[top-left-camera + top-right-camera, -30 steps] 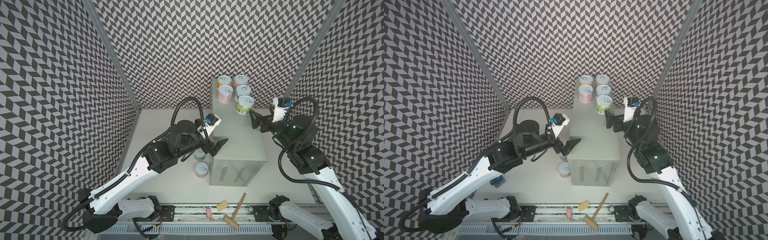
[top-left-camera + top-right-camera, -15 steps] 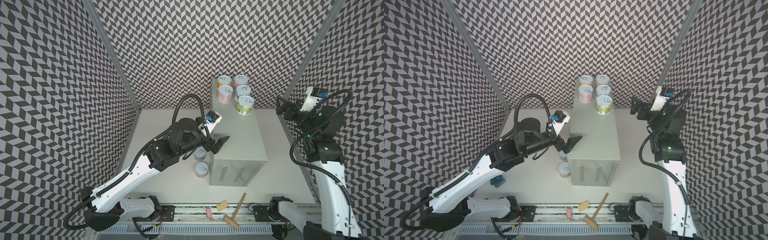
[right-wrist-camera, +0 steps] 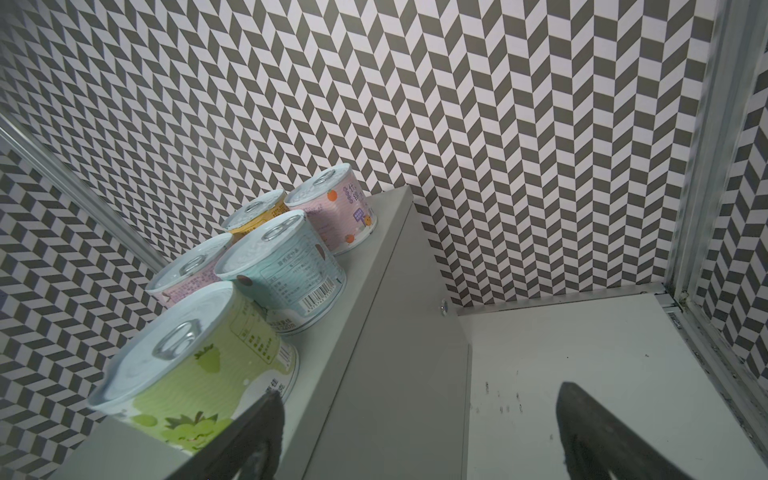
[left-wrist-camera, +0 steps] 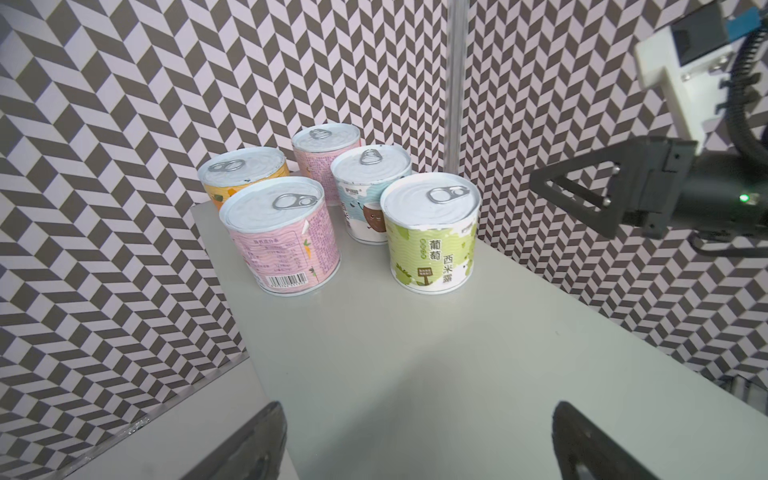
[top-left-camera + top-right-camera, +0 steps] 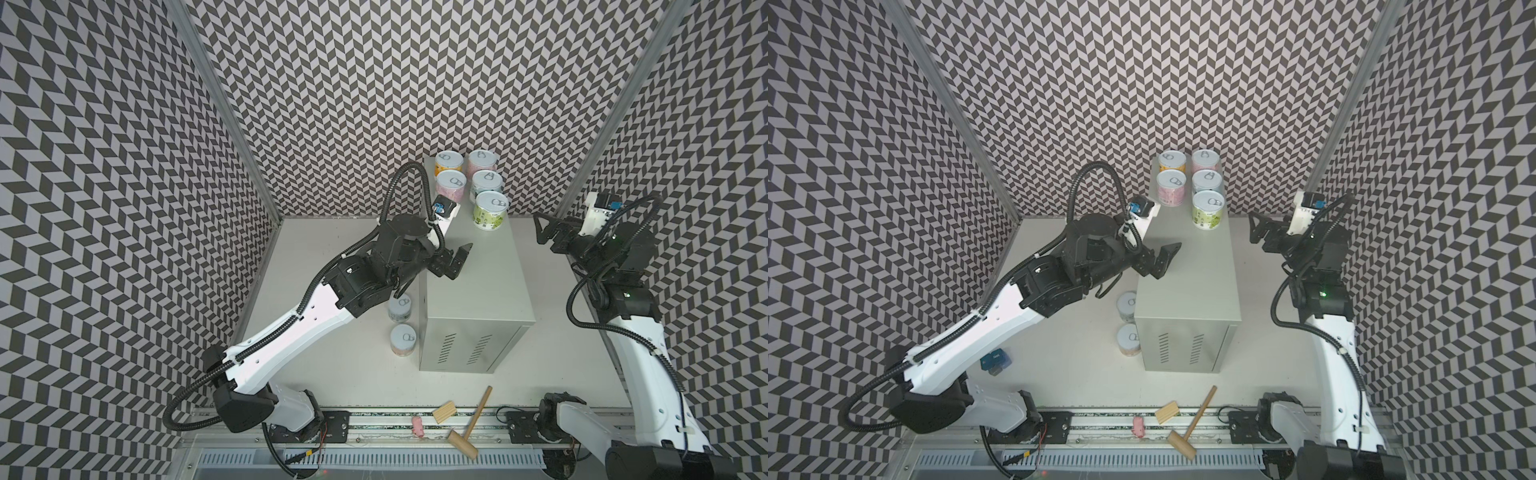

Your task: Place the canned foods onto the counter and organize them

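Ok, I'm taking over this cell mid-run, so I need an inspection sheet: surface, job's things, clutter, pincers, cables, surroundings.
Surface: white tabletop, with a grey cabinet standing on it.
Job's things: five cans upright at the back of the cabinet top; two cans upright on the tabletop beside it.
Clutter: block, mallet and pink piece by the front rail; blue item on the tabletop.
Pincers: left pincer open, empty, over the cabinet's edge; right pincer open, empty, off its other side.
Cables: black hoses, looped, clear of the cans.
Surroundings: chevron walls on three sides, metal posts at the corners.
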You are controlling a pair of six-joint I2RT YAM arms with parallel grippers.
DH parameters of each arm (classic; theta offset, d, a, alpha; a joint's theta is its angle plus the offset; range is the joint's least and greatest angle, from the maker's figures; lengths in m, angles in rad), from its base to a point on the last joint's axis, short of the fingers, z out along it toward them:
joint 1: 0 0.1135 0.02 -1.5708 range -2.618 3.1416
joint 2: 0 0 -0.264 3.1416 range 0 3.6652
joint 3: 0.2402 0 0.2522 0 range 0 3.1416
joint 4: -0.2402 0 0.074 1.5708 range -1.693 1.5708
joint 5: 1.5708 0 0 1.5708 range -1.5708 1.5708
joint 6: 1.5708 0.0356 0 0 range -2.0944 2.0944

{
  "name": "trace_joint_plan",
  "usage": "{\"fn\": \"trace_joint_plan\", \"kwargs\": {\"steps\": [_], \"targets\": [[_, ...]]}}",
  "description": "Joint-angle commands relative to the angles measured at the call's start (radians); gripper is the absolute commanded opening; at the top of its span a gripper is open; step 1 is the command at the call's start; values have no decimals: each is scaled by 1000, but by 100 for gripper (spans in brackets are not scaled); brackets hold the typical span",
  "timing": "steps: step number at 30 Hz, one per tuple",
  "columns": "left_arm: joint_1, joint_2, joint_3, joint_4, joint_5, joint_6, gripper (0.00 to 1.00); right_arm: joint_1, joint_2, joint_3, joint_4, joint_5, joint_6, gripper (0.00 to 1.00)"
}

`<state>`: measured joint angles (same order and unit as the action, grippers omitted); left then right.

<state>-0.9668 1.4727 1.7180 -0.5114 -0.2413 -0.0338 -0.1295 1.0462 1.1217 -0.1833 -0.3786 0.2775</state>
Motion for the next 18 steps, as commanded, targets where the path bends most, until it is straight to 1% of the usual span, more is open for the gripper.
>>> {"fn": "trace_joint_plan", "kwargs": {"steps": [1,8,12,18], "targets": [[11,37,59,-50,-70,-54,100,-4,8,-19,96,-42,10,99],[71,85,87,-63,-66,-145,100,5,27,-35,122,-90,2,99],[102,104,92,-72,-51,-179,100,27,28,-42,122,-74,-6,99],[125,124,89,-50,-10,-187,100,48,36,-46,117,-60,-15,99]]}}
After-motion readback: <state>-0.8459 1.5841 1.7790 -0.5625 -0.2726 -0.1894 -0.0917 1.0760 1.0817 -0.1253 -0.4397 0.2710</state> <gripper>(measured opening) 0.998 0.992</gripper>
